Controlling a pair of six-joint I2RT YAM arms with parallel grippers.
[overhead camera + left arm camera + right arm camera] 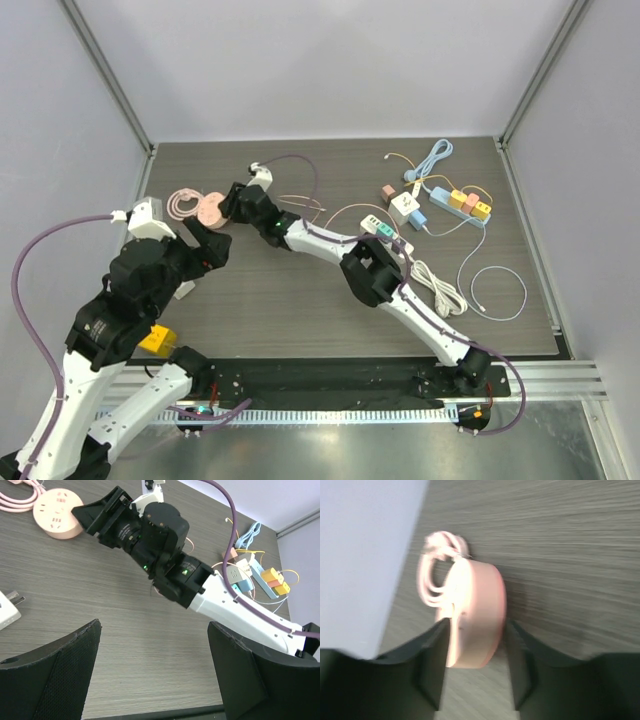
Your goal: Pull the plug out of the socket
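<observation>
The right gripper (226, 207) meets the pink round socket (207, 209), seemingly gripping it, with the left gripper (207, 241) near.

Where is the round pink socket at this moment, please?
In the top view the round pink socket sits at the far left of the table, beside a coiled pink cord, with the right gripper straddling it.

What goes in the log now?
right pincer astride pink round socket, grip unclear | left pincer open, empty | white plug lying loose on table
</observation>
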